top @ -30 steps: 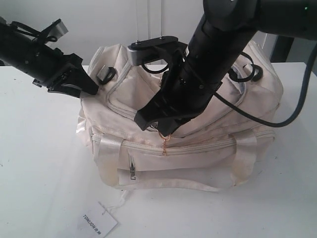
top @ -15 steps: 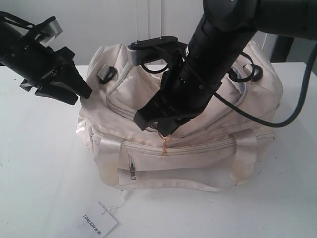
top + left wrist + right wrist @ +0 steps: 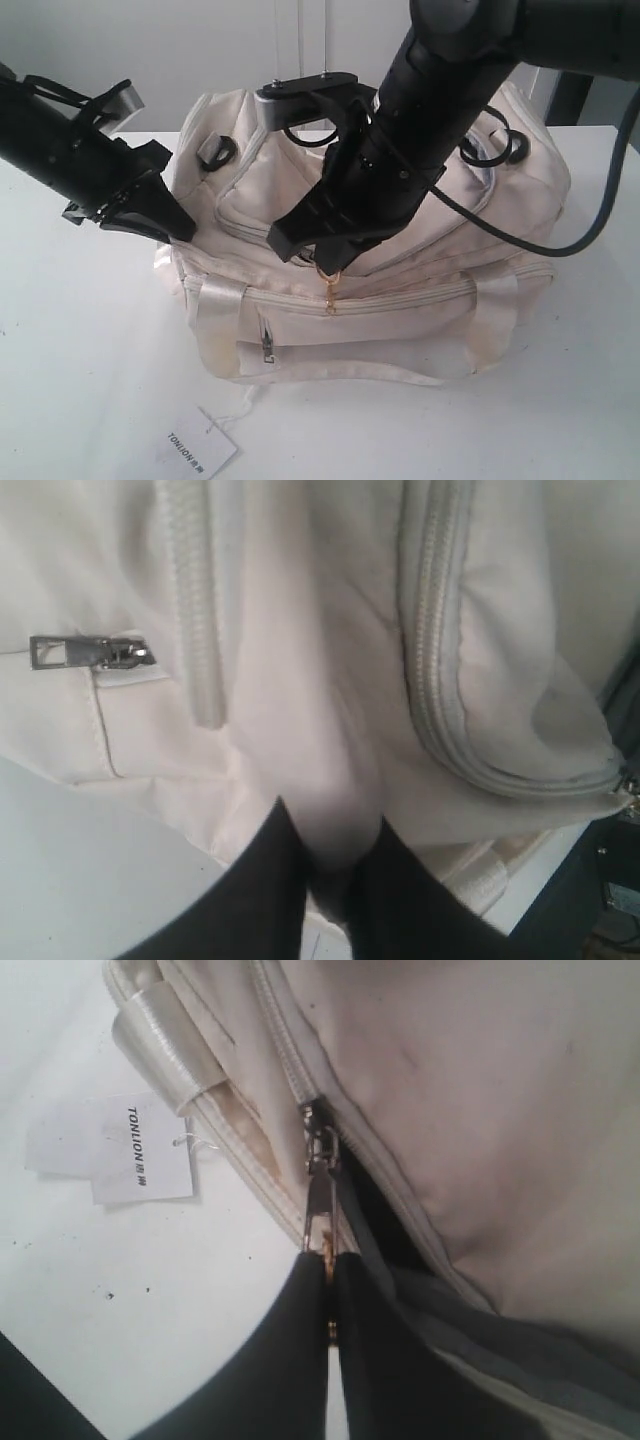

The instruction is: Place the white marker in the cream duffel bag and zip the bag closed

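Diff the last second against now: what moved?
The left gripper drew back from the left end of the cream duffel bag, then dropped lower onto it; its fingers now pinch the fabric. The right gripper stayed clamped on the gold zipper pull; paper tag unmoved.

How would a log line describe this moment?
left claw: pinching cream duffel bag end | right claw: shut on gold zipper pull | zipper: partly open | white marker: not visible
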Tool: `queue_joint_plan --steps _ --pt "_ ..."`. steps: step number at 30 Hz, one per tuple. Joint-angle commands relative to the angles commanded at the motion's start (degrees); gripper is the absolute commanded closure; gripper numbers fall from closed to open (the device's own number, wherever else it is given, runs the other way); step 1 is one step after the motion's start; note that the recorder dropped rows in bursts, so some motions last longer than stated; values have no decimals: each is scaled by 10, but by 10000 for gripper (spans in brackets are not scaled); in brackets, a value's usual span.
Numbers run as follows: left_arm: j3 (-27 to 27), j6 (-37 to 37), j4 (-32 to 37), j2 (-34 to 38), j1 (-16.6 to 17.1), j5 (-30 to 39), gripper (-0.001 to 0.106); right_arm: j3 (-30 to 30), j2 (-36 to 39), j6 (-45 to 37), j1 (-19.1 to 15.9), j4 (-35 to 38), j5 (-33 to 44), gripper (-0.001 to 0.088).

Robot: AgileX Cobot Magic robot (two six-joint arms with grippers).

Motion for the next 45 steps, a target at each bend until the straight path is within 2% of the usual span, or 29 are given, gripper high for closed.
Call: queue_joint_plan --steps 3,11,23,28,34,45 --pt "0 1 16 0 0 2 1053 0 -1 0 0 -6 9 868" --pt "0 0 35 0 0 2 1053 0 -10 8 0 -92 67 868" --pt "0 0 43 0 0 -4 1053 0 -41 109 0 -283 76 868" --pt "0 -1 58 0 0 -8 1053 0 -57 122 -1 -360 76 868" --pt "0 -1 72 0 0 -9 1053 0 -67 122 -31 -371 76 868" --pt "0 -4 98 0 0 -14 1053 0 -73 122 -121 -383 76 868"
